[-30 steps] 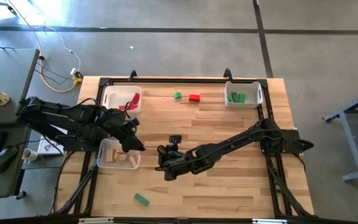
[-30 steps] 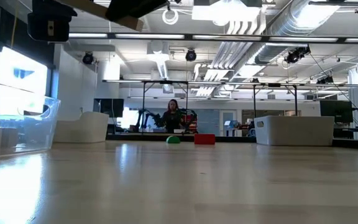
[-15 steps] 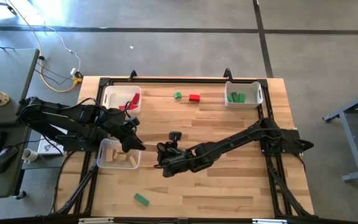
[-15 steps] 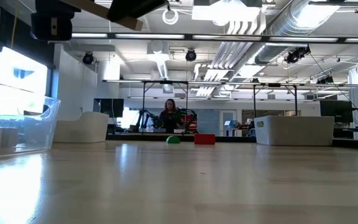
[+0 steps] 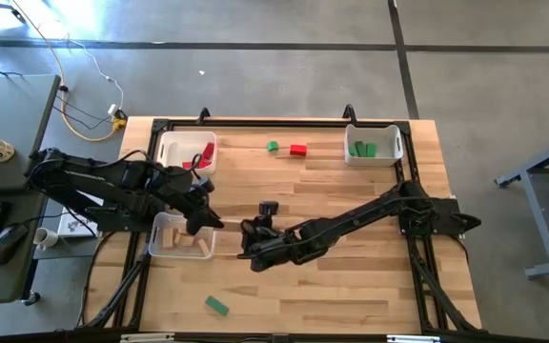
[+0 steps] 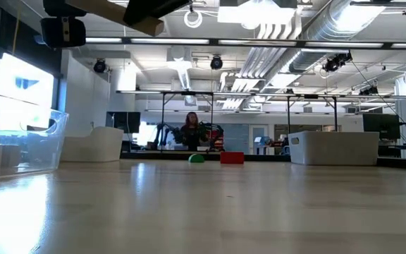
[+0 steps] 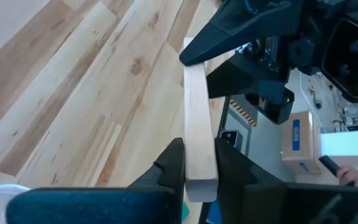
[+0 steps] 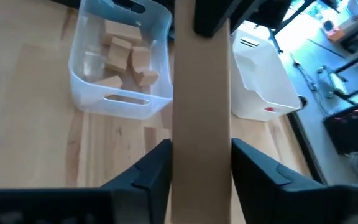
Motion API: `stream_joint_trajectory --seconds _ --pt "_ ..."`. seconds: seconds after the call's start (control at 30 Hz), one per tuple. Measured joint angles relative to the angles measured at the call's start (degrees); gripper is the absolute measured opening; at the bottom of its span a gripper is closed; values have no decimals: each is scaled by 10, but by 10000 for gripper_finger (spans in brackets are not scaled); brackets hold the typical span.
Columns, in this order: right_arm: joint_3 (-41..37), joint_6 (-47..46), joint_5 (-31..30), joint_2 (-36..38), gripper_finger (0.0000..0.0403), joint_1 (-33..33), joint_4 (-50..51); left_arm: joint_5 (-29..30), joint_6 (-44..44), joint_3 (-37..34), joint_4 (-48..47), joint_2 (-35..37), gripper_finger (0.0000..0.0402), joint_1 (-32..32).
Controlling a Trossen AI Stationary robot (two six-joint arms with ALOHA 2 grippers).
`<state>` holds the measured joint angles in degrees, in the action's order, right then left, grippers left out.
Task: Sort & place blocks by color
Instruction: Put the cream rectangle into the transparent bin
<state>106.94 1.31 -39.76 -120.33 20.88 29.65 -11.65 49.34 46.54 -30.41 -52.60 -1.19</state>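
A plain light wood bar (image 7: 194, 106) hangs in the air between my two grippers, beside the clear bin (image 5: 181, 238). My left gripper (image 7: 201, 158) is shut on one end of it, and my right gripper (image 8: 201, 155) is opening around the other end. In the high view the left gripper (image 5: 213, 223) and the right gripper (image 5: 247, 232) meet nose to nose over the table's middle left. The low view shows the bar (image 6: 143, 21) only at its top edge. A green block (image 5: 272, 146), a red block (image 5: 298, 150) and another green block (image 5: 217, 305) lie loose on the table. My left gripper pinches the bar near its end (image 7: 199, 177) between the two fingers, one on each long side. The bar runs straight out ahead of the fingers, along them, lifted clear of the table. My right gripper has the bar's other end (image 8: 201, 180) between its two fingers, one against each long side. The bar runs forward from them to the left gripper, along the fingers. It is clear of the table.
The clear bin (image 8: 120, 62) holds several plain wood blocks. At the far left a white bin (image 5: 187, 151) holds red pieces. At the far right another white bin (image 5: 374, 145) holds green ones. Bare tabletop lies toward the near edge and the right.
My left gripper has rolled a little about its own line. Both hands and the bar have stayed where they were above the table.
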Motion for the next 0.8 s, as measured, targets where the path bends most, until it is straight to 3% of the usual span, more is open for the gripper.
stream_joint_trajectory --seconds 0.33,0.8 --pt "0 -44 12 0 218 0 -6 9 -35 0 -30 0 36 0" --pt "37 -103 2 0 231 1 19 -2 -62 0 -150 11 36 -1"
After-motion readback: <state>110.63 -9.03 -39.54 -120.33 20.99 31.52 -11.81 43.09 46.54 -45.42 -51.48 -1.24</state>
